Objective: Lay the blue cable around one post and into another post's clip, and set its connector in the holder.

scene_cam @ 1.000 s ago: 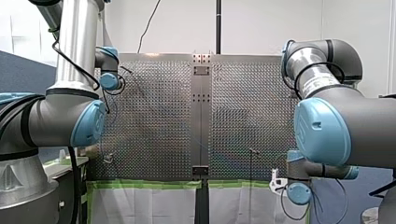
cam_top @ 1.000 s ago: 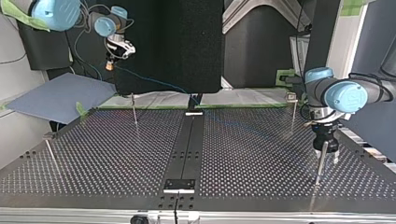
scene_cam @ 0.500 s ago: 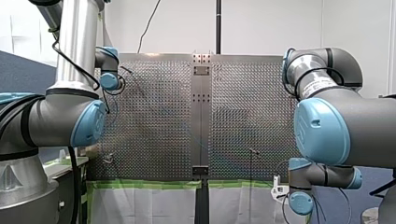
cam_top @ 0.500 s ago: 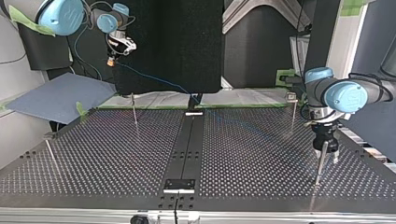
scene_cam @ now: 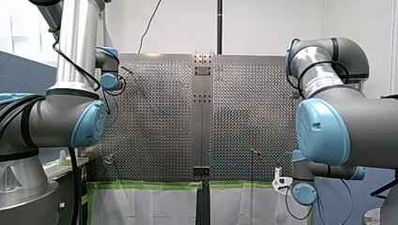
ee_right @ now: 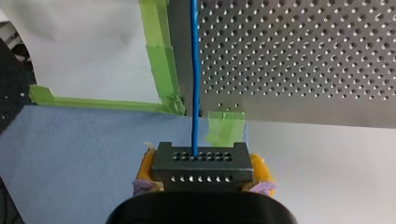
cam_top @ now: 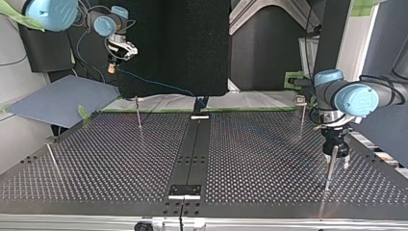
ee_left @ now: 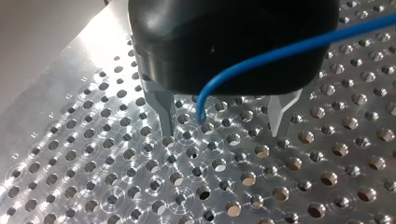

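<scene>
The blue cable [ee_right: 194, 93] runs straight from the black connector [ee_right: 201, 167], which my right pincer [ee_right: 201, 173] clamps between yellow pads [ee_right: 259, 169], off the worktop's [ee_right: 303, 56] edge. Since half a second ago that pincer has shifted slightly toward the top view's left. My left pincer [ee_left: 222, 133] stands wide above the worktop, the cable hanging between its metal fingers [ee_left: 161, 109], touching neither.

My right gripper [cam_top: 112, 65] with the connector [ee_right: 201, 163] dips back toward the top view's left after a slight rise; the cable [ee_right: 194, 70] sags again.
</scene>
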`<move>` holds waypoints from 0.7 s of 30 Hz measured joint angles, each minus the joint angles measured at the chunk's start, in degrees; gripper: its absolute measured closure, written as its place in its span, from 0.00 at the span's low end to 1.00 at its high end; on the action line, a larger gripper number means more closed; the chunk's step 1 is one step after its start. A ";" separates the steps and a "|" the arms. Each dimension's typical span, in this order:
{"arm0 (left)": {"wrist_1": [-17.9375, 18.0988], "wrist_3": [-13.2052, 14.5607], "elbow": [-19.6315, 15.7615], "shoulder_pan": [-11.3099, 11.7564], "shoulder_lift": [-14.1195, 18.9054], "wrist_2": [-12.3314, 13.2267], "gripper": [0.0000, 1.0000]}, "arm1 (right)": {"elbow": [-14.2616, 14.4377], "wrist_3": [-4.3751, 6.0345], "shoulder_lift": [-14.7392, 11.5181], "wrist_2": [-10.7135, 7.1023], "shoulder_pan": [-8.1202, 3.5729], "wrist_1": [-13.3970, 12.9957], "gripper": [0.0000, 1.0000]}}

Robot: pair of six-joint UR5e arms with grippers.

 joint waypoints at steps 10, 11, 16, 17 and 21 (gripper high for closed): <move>-0.07 0.20 0.00 -0.05 -0.01 0.00 0.00 | 0.18 4.00 -4.91 -1.47 -1.42 -0.71 1.00; -0.08 0.22 0.00 -0.06 0.00 0.00 0.00 | 0.05 4.39 -5.32 -1.70 -1.56 -0.76 1.00; -0.10 0.26 0.00 -0.14 0.00 0.00 0.00 | -1.09 5.78 -8.08 -3.47 -2.19 -0.06 1.00; -0.10 0.27 0.00 -0.15 -0.01 0.00 0.00 | -1.30 5.85 -8.61 -3.88 -2.25 0.20 1.00; -0.10 0.38 0.00 -0.18 -0.01 0.00 0.00 | -1.95 5.90 -11.04 -6.07 -2.34 1.04 1.00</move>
